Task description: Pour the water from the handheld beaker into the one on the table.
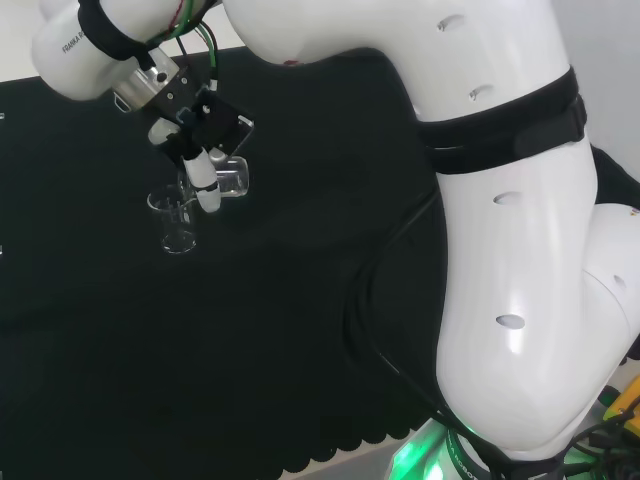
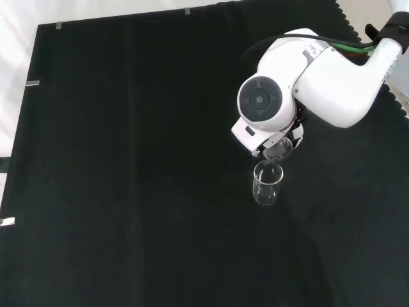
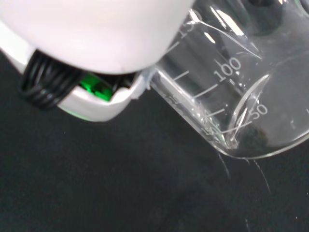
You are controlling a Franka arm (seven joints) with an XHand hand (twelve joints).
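Pour looks under way or near its end, judging from tilt alone: the black and white robot hand (image 1: pixel 196 150) holds a small clear glass beaker with printed graduation marks (image 1: pixel 232 178) tipped hard over, close to lying on its side, mouth aimed toward the second clear glass beaker standing upright on the black cloth (image 1: pixel 175 221). In the front view the held beaker (image 2: pixel 278 151) sits just above and touching or nearly touching the rim of the standing beaker (image 2: pixel 267 183); contact can't be confirmed. Wrist view shows the held beaker (image 3: pixel 231 92) close up, tilted, only a thin film or droplets near the lower wall, so most water seems gone from it, but the level in either vessel isn't clear enough to call. No visible stream. Left to do, as a guess: finish draining, then right the held beaker. Fingers (image 1: pixel 205 185) are curled round the held beaker's wall, pinching it from the side; the glass lies just beyond the fingertips on the head view's right, with its base away from the standing beaker. The standing beaker is directly below and just beside the fingertips, on the black bench cloth (image 1: pixel 300 330), apart from the fingers themselves.
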